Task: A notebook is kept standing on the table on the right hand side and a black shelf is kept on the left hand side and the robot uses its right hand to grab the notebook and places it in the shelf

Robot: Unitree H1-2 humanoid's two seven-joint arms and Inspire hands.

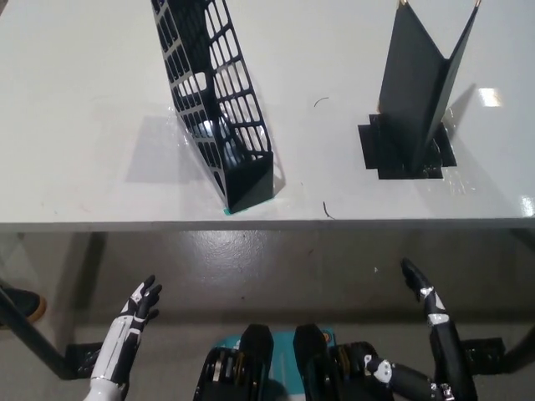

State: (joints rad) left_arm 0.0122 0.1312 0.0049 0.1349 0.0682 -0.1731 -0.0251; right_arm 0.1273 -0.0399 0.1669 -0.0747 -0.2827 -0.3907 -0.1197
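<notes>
Both hands hung below the table's near edge, over the grey floor. The black right hand (422, 292) sat at the lower right, fingers loosely spread and holding nothing, well short of the notebook. The white left hand (142, 302) rested at the lower left, fingers likewise apart and empty.

On the white table (84, 125) the dark notebook (418, 92) stood upright on the right side, its covers splayed open in a V, its foot set on a patch of black tape (380, 150). To its left, well apart, stood the black shelf (221, 109), a slotted lattice file holder leaning slightly, its solid front end close to the table's near edge. Nothing lay inside the shelf that could be seen.
</notes>
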